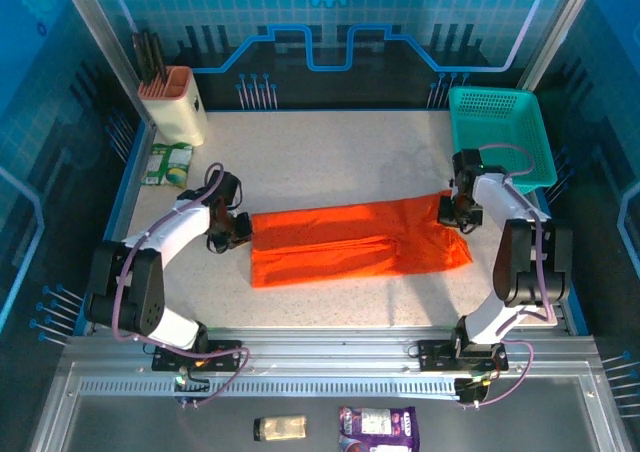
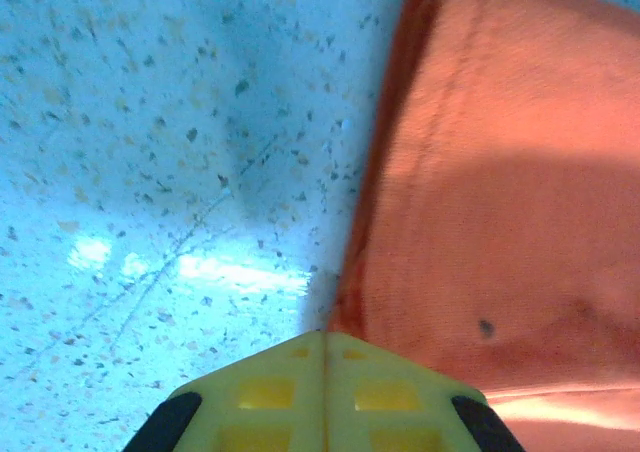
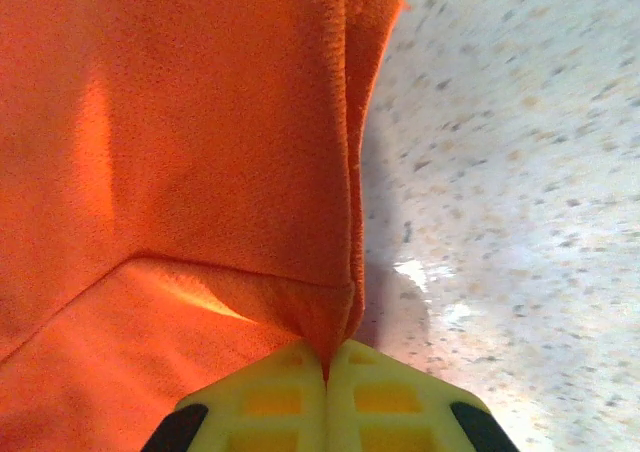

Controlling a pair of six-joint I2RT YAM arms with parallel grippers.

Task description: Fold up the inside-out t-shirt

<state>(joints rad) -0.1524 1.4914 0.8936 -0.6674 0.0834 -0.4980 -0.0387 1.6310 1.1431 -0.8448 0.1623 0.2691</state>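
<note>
Top view: the orange t-shirt (image 1: 355, 244) lies flat mid-table as a long band running left to right on the speckled table (image 1: 330, 162), between the two arms. A lengthwise crease runs along it, and the lower right end bulges out a bit. The left gripper (image 1: 240, 230) is at the band's left end and the right gripper (image 1: 452, 210) is at its upper right corner, both low at the table. On my left wrist view the left gripper's (image 2: 323, 337) yellow fingers are almost together. The t-shirt (image 2: 480, 202) edge runs straight down into the seam between them, so I read it as closing on that edge. There is a stitched hem along the cloth, a small dark speck (image 2: 485, 326) on it, and bare table (image 2: 150, 172) to the left. On the right wrist view the right gripper (image 3: 326, 350) is closed tight, with a pinched fold of t-shirt (image 3: 180, 122) coming up out of the fingertips. Cloth is layered there, with table (image 3: 520, 172) on the right. A teal basket (image 1: 500, 132) sits at the far right corner, just beside the right arm and apart from the cloth. At far left are a beige holder (image 1: 180, 102) with dark handles in it and a green packet (image 1: 167, 164) near it. On the front ledge are a small jar (image 1: 280, 429) and a purple packet (image 1: 377, 427).
</note>
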